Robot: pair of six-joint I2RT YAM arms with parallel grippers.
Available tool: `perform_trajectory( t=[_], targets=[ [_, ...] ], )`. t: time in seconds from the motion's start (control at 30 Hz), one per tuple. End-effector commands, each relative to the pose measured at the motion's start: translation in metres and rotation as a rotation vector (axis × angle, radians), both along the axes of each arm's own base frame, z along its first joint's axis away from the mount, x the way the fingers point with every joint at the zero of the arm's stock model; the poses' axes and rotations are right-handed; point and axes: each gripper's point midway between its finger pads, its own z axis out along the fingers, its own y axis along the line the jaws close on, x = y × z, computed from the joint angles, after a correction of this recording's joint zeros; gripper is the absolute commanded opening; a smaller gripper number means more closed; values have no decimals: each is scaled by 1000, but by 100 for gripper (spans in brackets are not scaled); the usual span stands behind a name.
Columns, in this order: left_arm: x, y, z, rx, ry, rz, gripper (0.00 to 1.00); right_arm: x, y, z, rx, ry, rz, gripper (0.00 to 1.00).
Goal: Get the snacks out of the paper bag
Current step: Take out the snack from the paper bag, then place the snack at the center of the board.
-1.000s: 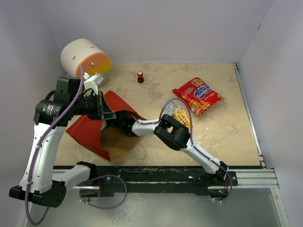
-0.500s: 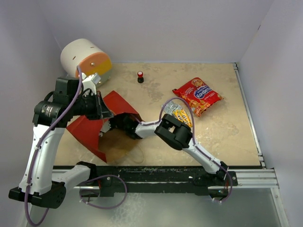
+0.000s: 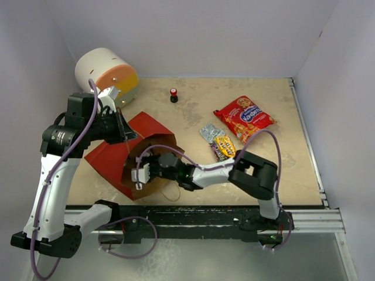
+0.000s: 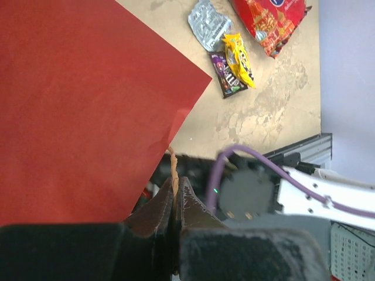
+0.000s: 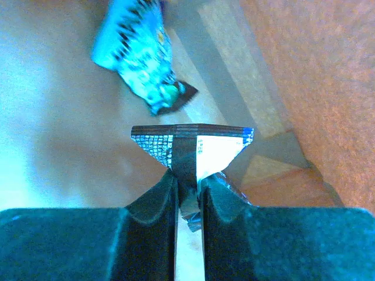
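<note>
Left gripper (image 4: 174, 190): lower centre of the left wrist view; jaws pressed together on the twine handle (image 4: 173, 161).
Paper bag (image 3: 111, 155): red, lying on its side at the left of the table (image 3: 293, 152); brown mouth opens toward lower centre.
Right gripper (image 5: 188, 182): inside the bag mouth; fingers pinched on the sealed end of a held packet (image 5: 193, 140).
Loose packet (image 5: 137, 52): on the bag's inner wall, upper left of the right wrist view.
Chip bag (image 3: 244, 119): on the table, right of centre, well apart from the paper bag.
Silver packet (image 3: 208, 132), yellow packet (image 3: 225, 144), purple-brown packet (image 3: 217, 153): clustered just left of and below the chip bag.
White cylinder (image 3: 105, 73): upper left, behind the paper bag.
</note>
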Motion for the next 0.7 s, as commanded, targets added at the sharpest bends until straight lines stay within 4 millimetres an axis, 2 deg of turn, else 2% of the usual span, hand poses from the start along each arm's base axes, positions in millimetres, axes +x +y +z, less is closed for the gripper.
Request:
perform_trajectory(
  t=[0.0,0.1,0.17,0.27,0.33,0.5,0.57,0.67],
  targets=[
    [17,4,12,-8,-75,69,0,-56,-6,57,233,219,95,15],
    [20,8,6,1,-72,106,0,-85,-31,91,327,359,138,15],
    [20,11,2,1,-74,132,0,-97,-53,108,360,424,135,14],
    [20,14,-5,0,-76,163,0,-117,-85,124,331,537,125,13],
    [19,17,-9,-5,-78,187,0,-121,-107,133,316,596,67,13],
    [19,19,-17,-12,-73,215,0,-115,-171,149,317,675,-159,7],
    [19,18,-19,-11,-69,214,0,-106,-197,147,364,707,-294,6],
    [20,17,-18,-15,-69,210,0,-81,-239,144,480,738,-561,4]
  ],
)
